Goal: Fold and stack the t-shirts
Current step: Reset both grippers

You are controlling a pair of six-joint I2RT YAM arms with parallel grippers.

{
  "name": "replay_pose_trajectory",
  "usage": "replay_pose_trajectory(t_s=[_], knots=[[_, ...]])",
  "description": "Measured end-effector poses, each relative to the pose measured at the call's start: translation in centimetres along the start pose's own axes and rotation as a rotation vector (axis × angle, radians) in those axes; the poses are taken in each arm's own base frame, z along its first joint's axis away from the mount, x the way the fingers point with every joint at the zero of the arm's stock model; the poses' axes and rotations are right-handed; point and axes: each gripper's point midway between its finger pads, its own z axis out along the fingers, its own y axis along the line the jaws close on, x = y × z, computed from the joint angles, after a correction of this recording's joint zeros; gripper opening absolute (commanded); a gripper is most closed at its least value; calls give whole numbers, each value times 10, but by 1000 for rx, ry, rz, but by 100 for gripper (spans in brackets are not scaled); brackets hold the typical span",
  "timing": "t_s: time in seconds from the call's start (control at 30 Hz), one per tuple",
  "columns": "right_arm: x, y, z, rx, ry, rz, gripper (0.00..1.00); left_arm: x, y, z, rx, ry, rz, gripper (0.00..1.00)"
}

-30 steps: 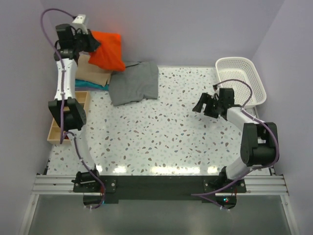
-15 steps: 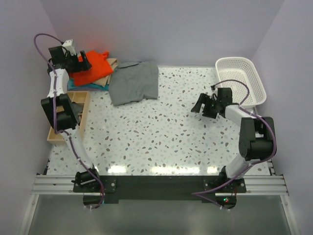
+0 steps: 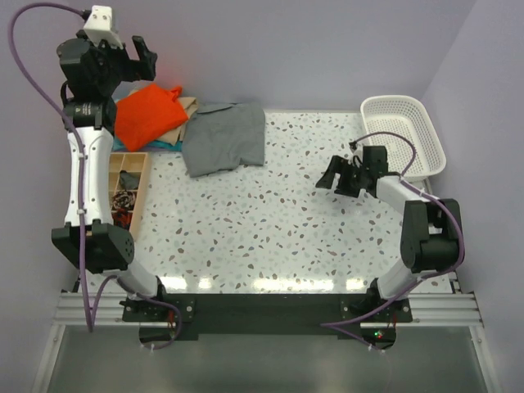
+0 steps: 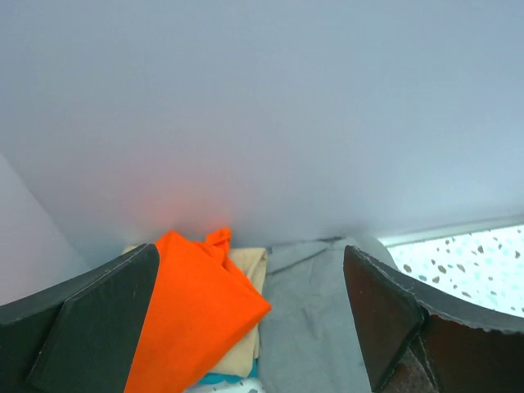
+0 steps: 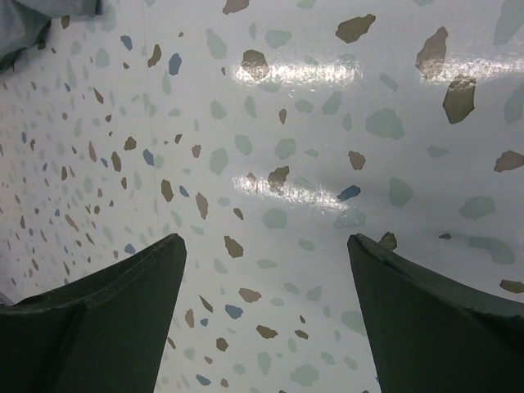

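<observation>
The orange-red t-shirt (image 3: pixel 147 115) lies folded on top of a tan one (image 3: pixel 186 113) and a teal one (image 3: pixel 166 142) at the table's far left corner. In the left wrist view the orange-red t-shirt (image 4: pixel 196 319) covers the tan t-shirt (image 4: pixel 246 327) and a teal edge (image 4: pixel 225 381). A grey t-shirt (image 3: pixel 225 139) lies rumpled just right of the stack. My left gripper (image 3: pixel 131 61) hangs open, raised high in front of the stack, holding nothing (image 4: pixel 251 254). My right gripper (image 3: pixel 337 176) is open low over bare tabletop (image 5: pixel 264 239), well right of the grey t-shirt.
A white mesh basket (image 3: pixel 426 135) stands at the far right, just behind the right arm. A wooden compartment tray (image 3: pixel 139 184) with small items sits along the left edge, in front of the stack. The back wall is close behind the stack.
My left gripper opened and let go of the orange-red t-shirt, which now rests on the stack. The left arm then rose up and back. The right arm barely moved.
</observation>
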Motion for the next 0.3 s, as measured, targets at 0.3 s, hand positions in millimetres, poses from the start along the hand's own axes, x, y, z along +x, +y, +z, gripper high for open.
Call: replay_pose_trajectory(t_s=[0.3], knots=[[-6,15,-11,-30,-25,-27,86,20,-24,-29,42,22,-39,100]])
